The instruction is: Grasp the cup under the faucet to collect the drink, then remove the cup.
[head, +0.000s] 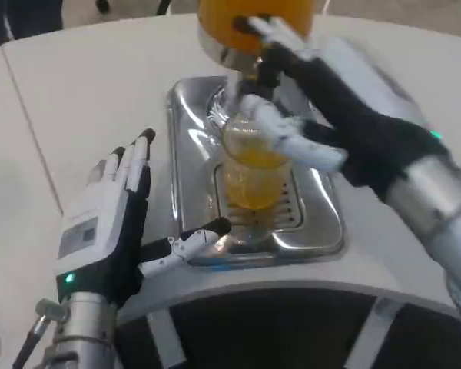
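White table (84, 84) bearing a shiny metal drip tray (323, 223), with the cup (253, 165) of orange drink standing on its grate below the orange dispenser (253, 23). Left hand (111, 223) spread flat and empty just beside the tray, thumb near its front rim. Right hand (307, 131) blurred, fingers at the cup's top and the faucet (250, 65); cannot tell whether gripping.

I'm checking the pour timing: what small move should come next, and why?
Probably the right hand should draw back from the faucet, leaving the cup on the drip tray. The cup already looks nearly full of orange drink and the right hand is up at the faucet. The left hand hovers open beside the tray.
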